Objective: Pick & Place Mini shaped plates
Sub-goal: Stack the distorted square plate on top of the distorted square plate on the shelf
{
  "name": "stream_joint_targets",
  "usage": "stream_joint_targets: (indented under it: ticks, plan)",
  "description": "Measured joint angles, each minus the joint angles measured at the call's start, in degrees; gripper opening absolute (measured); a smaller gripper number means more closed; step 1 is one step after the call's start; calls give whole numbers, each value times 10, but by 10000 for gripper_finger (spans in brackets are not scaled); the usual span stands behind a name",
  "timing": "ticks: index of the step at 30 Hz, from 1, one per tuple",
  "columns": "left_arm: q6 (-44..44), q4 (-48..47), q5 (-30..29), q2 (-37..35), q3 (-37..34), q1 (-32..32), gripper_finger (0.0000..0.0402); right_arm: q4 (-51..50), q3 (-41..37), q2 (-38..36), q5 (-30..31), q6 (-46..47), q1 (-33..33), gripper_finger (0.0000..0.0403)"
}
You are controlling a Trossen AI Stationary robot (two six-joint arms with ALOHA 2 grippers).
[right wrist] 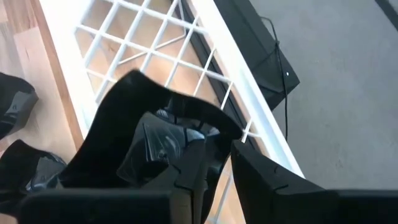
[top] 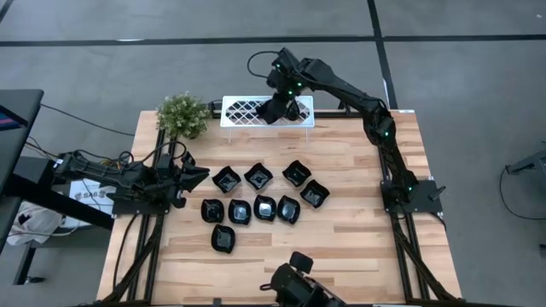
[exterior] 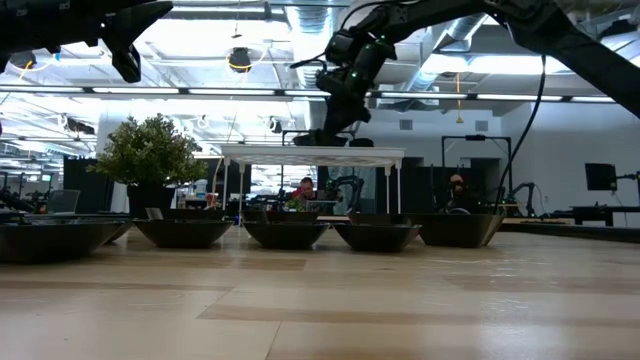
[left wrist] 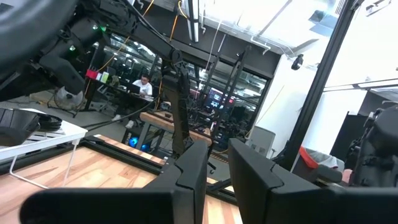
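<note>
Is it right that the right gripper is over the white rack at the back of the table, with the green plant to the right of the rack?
Not quite. The right gripper is over the white rack, but the green plant stands to the rack's left, at the table's back left corner. The high view shows it.

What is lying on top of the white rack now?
A black plate lies on the white rack, under the right gripper. The gripper covers part of the rack's top.

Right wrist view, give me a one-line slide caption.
Right hand grips a glossy black mini plate on the white lattice rack.
</note>
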Motion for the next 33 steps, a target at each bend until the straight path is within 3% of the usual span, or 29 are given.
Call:
stream_joint_targets:
  ticks: [10, 19, 20, 25, 33]
  plan:
    - [0, 0, 0, 0, 0, 0, 67, -49, 20, -16, -5, -1, 16, 73]
    - [1, 0, 0, 0, 0, 0, 67, -292, 19, -40, -66, 5, 89, 73]
    - [1, 0, 0, 0, 0, 0, 67, -285, 12, -44, -66, 12, 102, 73]
    - [2, -1, 0, 0, 0, 0, 67, -282, -51, -75, -74, 13, 158, 73]
    - [0, -1, 0, 5, 0, 0, 67, -279, -252, -130, -63, 78, 205, 72]
